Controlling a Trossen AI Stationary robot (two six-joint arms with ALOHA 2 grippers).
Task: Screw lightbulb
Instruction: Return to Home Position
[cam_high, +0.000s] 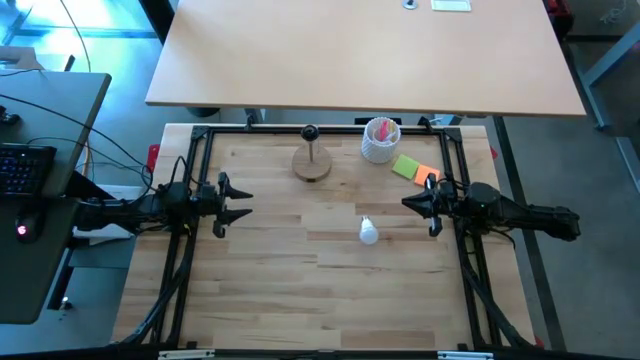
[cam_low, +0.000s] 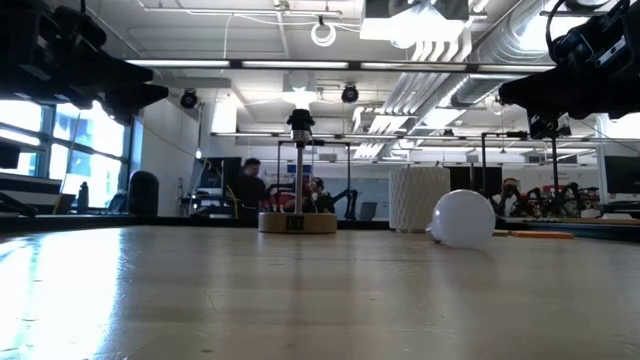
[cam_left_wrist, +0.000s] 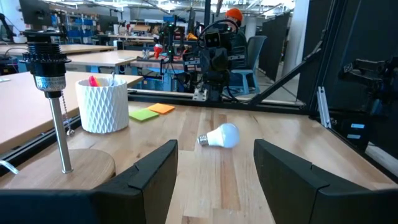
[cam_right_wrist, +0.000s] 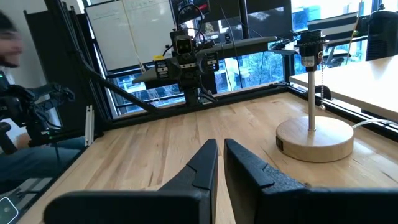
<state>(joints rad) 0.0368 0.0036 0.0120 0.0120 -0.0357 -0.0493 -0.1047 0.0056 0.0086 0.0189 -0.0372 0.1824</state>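
Light wooden table (cam_high: 330, 290) fills the high view, with 2 dark arms at its opposite sides, facing each other. The left gripper (cam_high: 247, 204) hangs over the left side, its fingers (cam_left_wrist: 155, 174) wide apart and empty. The right gripper (cam_high: 406, 203) hangs over the right side; its fingers (cam_right_wrist: 199, 168) seem nearly together. At the far edge are a wooden stand (cam_high: 312, 165) and a white cup (cam_high: 381, 140). The lightbulb (cam_high: 369, 232) lies on its side between the grippers, nearer the right one, touching neither.
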